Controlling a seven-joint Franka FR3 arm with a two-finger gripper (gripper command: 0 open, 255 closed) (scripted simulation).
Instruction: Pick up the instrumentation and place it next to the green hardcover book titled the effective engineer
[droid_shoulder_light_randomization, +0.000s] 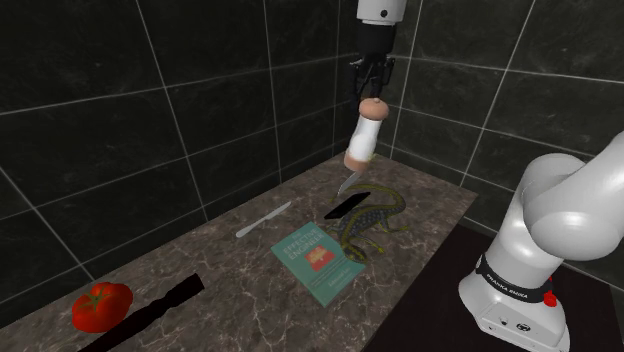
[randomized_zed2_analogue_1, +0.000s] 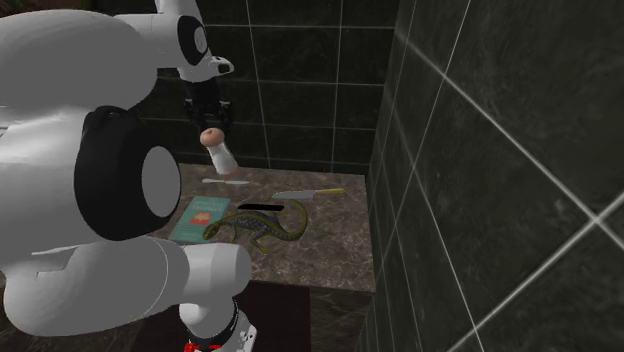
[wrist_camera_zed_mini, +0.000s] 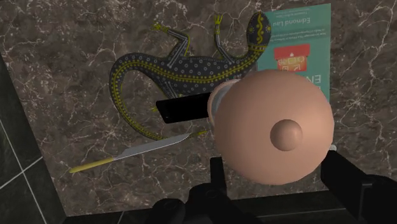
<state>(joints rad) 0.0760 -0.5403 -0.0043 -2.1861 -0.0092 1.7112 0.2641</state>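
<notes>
1. My end effector (droid_shoulder_light_randomization: 372, 92) grips the pink-and-white instrument (droid_shoulder_light_randomization: 364, 135) by its knobbed top, high above the worktop's (droid_shoulder_light_randomization: 250, 300) back edge.
2. Lifted, I judge, to clear the lizard (droid_shoulder_light_randomization: 372, 222) beside the green book (droid_shoulder_light_randomization: 318, 258).

1. White arm (droid_shoulder_light_randomization: 565, 215) on show: fat, rounded, glossy links, smooth shells all the way up.
2. Joints go dark, with a black ring around a pale grey cap (randomized_zed2_analogue_1: 160, 185) on the nearest one.
3. The base (droid_shoulder_light_randomization: 515, 310) flares wide and white, with white lettering (droid_shoulder_light_randomization: 497, 284) across its black collar.
4. A small red spot (droid_shoulder_light_randomization: 549, 298) sits on that collar.
5. Gripper (droid_shoulder_light_randomization: 372, 92): all black, with two blocky fingers (wrist_camera_zed_mini: 347, 184) under a white wrist.
</notes>
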